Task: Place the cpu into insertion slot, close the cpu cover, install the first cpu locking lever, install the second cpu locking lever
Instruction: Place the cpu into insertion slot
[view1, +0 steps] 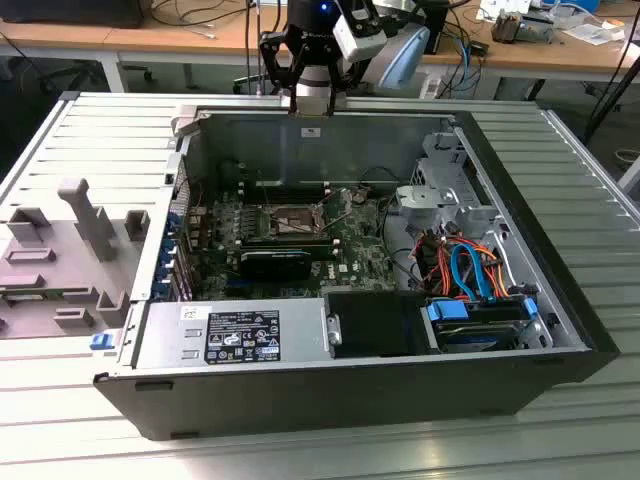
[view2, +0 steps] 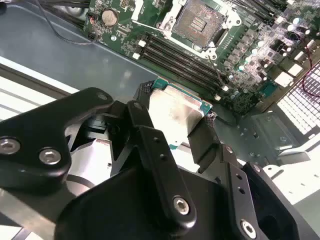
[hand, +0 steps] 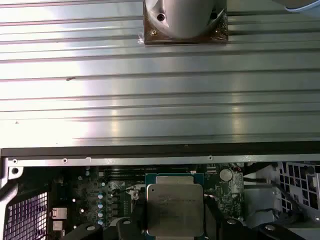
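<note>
The cpu (view2: 175, 112) is clamped by 2 opposite edges between closed jaws, held in the air at 12 o'clock of the insertion slot (view1: 290, 220) in the exterior view. It looks light, stiff and probably fragile underneath (edge holds suit it).

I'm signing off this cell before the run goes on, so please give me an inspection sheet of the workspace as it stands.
Surface: ribbed silvery metal table, bearing an open dark computer case.
Job's things: small flat square silver-grey cpu held clear of the socket; square silver-framed insertion slot on the green motherboard uncovered, no chip in it.
Clutter: grey plastic fixture blocks on the table, exterior view's left.
Grippers: black pincer shut on the cpu's edges.
Cables: orange and blue cable bundle inside the case, exterior view's right.
Surroundings: wooden desks behind the table.
</note>
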